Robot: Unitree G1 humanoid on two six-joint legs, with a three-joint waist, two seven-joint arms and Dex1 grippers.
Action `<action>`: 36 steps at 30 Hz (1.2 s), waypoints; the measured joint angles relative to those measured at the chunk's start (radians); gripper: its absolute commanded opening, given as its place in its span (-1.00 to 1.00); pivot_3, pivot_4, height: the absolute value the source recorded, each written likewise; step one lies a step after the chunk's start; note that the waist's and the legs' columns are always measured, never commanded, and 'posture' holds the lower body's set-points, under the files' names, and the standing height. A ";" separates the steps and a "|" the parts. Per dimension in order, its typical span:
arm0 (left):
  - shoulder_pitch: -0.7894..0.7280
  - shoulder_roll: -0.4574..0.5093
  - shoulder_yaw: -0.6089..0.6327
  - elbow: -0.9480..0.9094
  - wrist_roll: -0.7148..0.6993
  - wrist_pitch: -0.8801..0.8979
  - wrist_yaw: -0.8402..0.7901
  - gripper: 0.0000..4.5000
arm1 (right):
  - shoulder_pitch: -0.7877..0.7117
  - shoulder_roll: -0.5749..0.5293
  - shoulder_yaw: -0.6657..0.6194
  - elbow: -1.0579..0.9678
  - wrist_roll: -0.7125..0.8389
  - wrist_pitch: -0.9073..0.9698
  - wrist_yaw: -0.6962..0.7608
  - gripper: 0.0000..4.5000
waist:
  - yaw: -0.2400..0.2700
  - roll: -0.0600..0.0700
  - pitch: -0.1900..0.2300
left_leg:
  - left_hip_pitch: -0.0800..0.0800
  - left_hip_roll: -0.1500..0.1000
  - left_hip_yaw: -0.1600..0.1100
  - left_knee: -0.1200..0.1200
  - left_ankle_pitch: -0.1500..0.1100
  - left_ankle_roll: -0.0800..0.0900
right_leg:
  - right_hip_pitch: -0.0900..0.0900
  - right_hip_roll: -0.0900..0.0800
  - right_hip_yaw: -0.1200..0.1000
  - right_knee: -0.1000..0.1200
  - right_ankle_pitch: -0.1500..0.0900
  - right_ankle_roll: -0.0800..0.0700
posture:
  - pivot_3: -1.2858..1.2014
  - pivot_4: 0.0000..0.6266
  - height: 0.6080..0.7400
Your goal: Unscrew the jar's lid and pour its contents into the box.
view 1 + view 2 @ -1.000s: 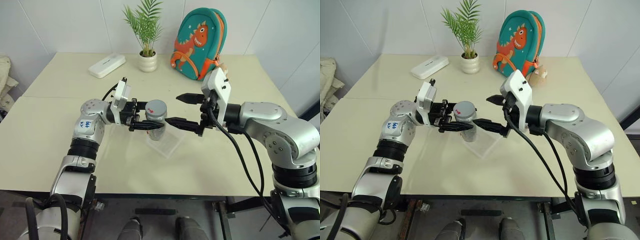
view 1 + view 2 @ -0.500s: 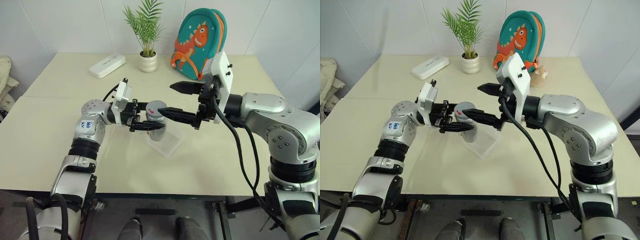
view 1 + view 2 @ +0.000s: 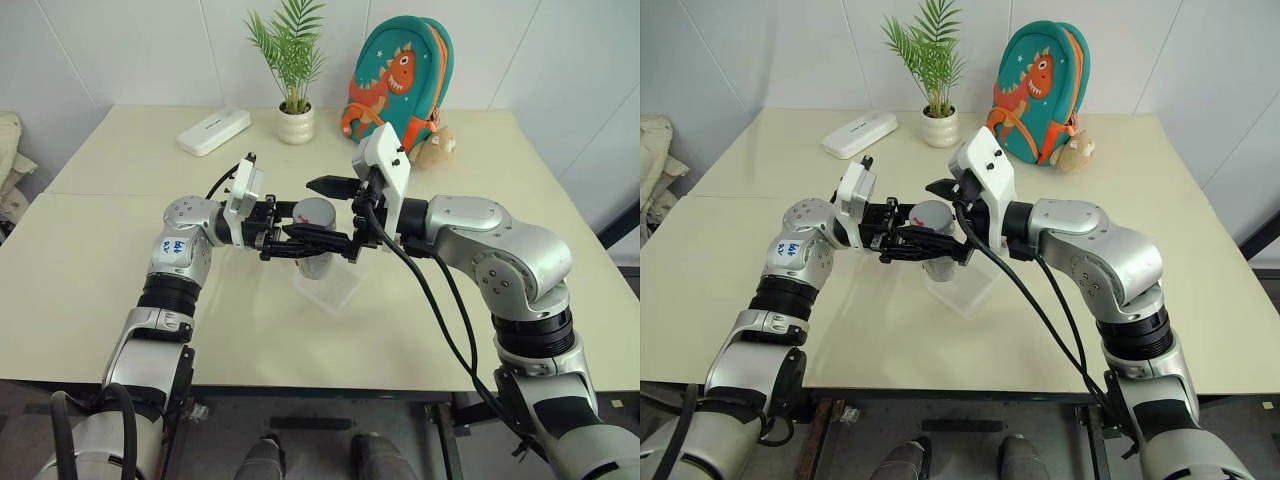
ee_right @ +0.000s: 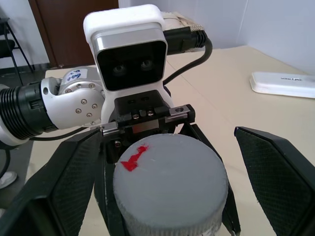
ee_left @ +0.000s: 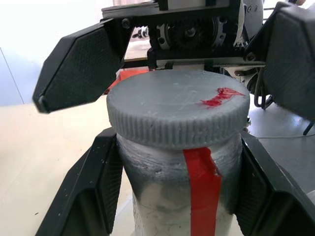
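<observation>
The jar (image 3: 318,258), clear with a red strip of label (image 5: 201,191), stands upright just above the box (image 3: 336,291), a clear shallow tray on the table. My left gripper (image 3: 297,243) is shut on the jar's body below the lid (image 5: 177,110), one finger on each side. The grey lid (image 4: 170,182) has a red mark on top and sits on the jar. My right gripper (image 3: 318,211) comes in level from the opposite side and is open, its fingers (image 4: 59,187) standing wide on either side of the lid without touching it. The contents are whitish-grey.
At the back of the table stand a white plant pot (image 3: 295,123), a teal dinosaur backpack (image 3: 395,85) with a small plush toy (image 3: 432,150) beside it, and a flat white case (image 3: 214,130). The table edge (image 3: 300,385) runs along the front.
My right gripper has moved left, from beside the jar to astride its lid, still open. The left gripper and the jar have stayed in place.
</observation>
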 measured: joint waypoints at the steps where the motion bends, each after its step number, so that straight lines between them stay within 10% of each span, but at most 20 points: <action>1: 0.000 0.000 0.000 0.000 0.000 0.000 0.000 0.14 | 0.000 0.000 0.001 0.007 -0.005 -0.001 0.001 0.99 | 0.000 0.000 0.000 | 0.000 0.000 0.000 0.000 0.000 0.000 | 0.000 0.000 0.000 0.000 0.000 0.000 | 0.03 -0.52 1.00; 36: 0.000 0.000 -0.001 0.000 0.000 -0.001 0.000 0.14 | 0.013 -0.077 -0.031 0.003 0.005 0.001 0.116 0.92 | 0.000 0.000 0.000 | 0.000 0.000 0.000 0.000 0.000 0.000 | 0.000 0.000 0.000 0.000 0.000 0.000 | 0.03 -0.52 1.00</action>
